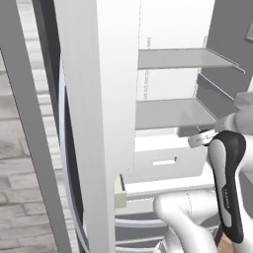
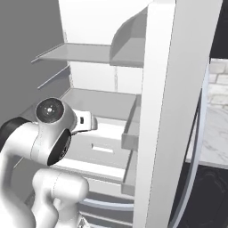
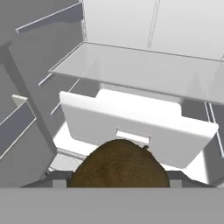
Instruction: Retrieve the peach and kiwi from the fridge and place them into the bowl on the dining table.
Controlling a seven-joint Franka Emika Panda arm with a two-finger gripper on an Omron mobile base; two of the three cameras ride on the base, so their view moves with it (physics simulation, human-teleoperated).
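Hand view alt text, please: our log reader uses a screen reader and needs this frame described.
A brown fuzzy kiwi sits close at the bottom centre of the hand view, between the jaws of the gripper. Beyond it, the open fridge shows a white drawer under a glass shelf.

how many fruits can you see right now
1. The kiwi sits low in the hand view, right at the gripper, in front of the fridge's white drawer. The peach may be hidden.
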